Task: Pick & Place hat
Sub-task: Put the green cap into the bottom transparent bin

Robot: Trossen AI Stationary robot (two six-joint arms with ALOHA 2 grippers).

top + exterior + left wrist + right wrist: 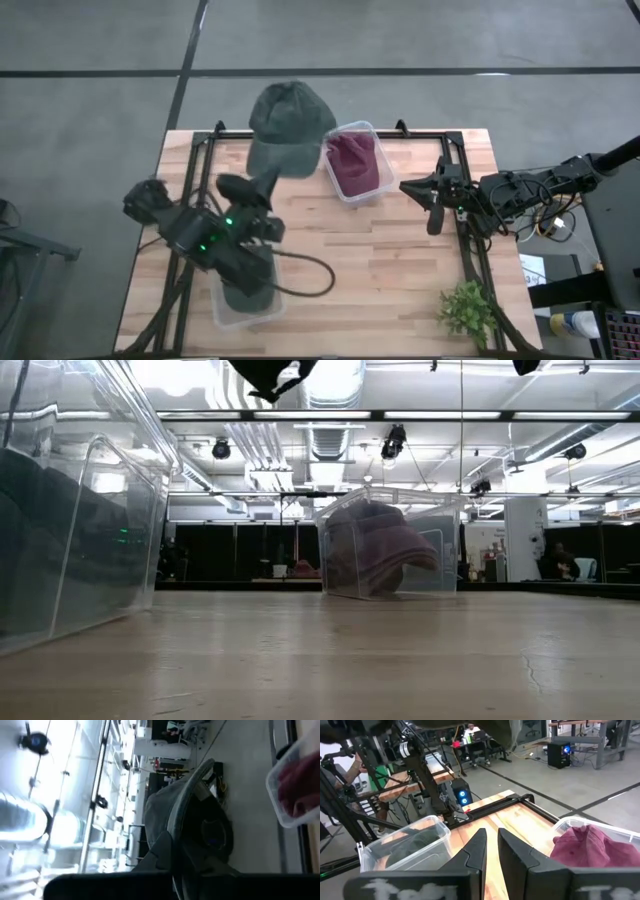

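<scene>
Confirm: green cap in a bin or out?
Out. The green cap hangs from the shut left gripper, past the table's far edge, beside the bin holding the maroon cap.

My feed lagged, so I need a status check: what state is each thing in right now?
Green cap: lifted, held by its brim, hanging past the table's far edge.
Left gripper: shut on the cap's brim.
Right gripper: empty, fingers near closed, waiting over the table's right side.
Far bin: holds a maroon cap.
Near bin: holds dark cloth, under the left arm.
</scene>
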